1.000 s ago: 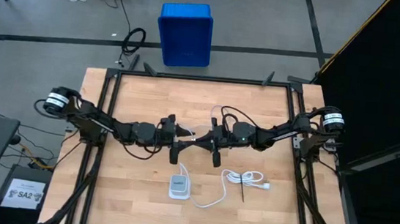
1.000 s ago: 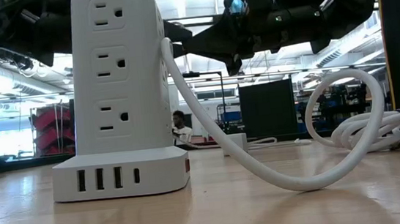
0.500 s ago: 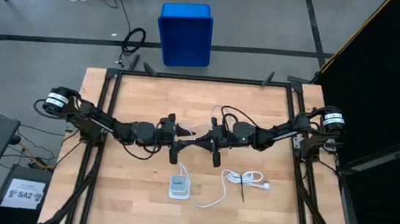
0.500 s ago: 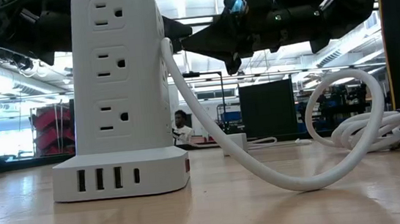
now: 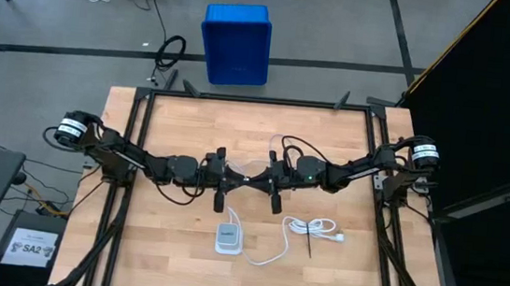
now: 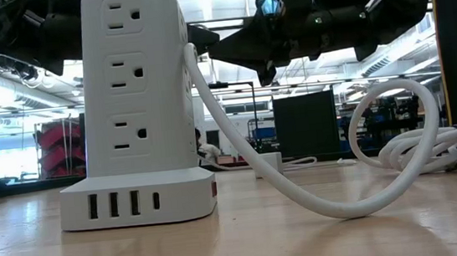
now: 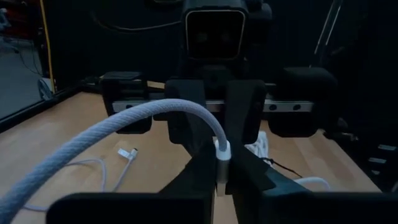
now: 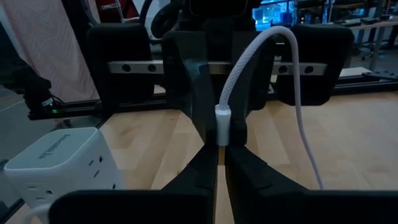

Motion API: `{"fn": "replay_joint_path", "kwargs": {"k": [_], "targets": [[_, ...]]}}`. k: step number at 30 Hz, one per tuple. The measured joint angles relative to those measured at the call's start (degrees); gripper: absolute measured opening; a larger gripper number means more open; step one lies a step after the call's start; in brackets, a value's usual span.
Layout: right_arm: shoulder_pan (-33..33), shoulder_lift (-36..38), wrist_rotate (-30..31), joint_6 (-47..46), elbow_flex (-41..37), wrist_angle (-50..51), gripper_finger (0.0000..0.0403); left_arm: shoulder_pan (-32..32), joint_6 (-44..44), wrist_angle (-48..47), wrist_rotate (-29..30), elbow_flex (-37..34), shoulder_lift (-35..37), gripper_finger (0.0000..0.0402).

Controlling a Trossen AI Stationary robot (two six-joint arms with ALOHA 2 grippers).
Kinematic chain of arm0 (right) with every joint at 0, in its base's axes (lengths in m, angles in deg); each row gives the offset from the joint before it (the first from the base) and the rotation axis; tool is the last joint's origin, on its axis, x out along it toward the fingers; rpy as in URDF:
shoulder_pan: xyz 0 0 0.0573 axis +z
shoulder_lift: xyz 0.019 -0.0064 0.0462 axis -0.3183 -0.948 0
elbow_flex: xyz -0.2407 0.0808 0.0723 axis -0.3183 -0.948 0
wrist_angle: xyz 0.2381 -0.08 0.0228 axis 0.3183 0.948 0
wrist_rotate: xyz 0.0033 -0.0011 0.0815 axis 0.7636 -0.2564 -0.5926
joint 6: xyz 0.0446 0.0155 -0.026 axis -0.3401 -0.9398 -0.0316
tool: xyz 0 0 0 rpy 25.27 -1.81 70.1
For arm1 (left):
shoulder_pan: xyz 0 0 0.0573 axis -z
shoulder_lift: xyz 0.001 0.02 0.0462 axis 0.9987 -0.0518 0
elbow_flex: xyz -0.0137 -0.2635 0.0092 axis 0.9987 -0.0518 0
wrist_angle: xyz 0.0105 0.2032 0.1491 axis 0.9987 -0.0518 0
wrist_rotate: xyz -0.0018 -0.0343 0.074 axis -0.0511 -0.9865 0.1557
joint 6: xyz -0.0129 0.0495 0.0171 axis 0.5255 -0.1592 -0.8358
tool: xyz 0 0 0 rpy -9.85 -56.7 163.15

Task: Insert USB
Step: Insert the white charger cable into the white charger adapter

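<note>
The USB cable (image 7: 143, 121) is thin, whitish and braided. One white plug end (image 8: 222, 121) stands upright in the air over the table's middle, between my two grippers. From there the cable arches up and drops toward the far side, where its other plug (image 7: 129, 153) lies on the wood. My left gripper (image 5: 231, 174) and my right gripper (image 5: 259, 176) point level at each other, tip to tip, both shut on that raised plug. The white power tower (image 5: 227, 240) stands on the table just nearer than them. My left gripper pinches the lower part of the raised plug (image 7: 221, 169) between its two fingers, coming level from the table's left. The plug stands upright, clear of the table, with the cable leaving its top. My right gripper pinches the same plug just under its white collar (image 8: 221, 138) between its two fingers, coming level from the table's right. The cable rises from the plug and hangs slack.
The power tower (image 6: 138, 103) has outlets up its side and USB ports along its base. Its thick white cord (image 6: 302, 188) runs right to a bundle with a black tie (image 5: 311, 227). A blue bin (image 5: 235, 43) stands on the floor beyond the far edge.
My left gripper has shut on the raised plug, which my right gripper was holding all along. Neither arm has shifted, and the plug stays where it was.
</note>
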Motion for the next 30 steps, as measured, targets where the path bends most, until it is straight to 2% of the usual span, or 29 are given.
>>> {"fn": "replay_joint_path", "kwargs": {"k": [14,22,28,30], "targets": [[0.0,0.02,0.09,0.02,0.0,0.81,0.0009,0.0,-1.55,-0.21,-0.35,-0.02,0.15,0.0004],[0.11,0.25,0.15,1.71,0.0,2.7,0.0084,0.35,-2.04,-0.17,-0.34,-0.02,0.2,0.0003],[0.11,4.05,0.68,2.4,0.0,13.31,0.0143,0.87,-3.01,-0.31,-0.21,-0.02,0.44,0.0003],[0.11,5.73,3.18,1.39,0.0,17.57,0.0157,0.87,-3.01,-0.41,0.02,-0.04,0.81,0.0003]]}}
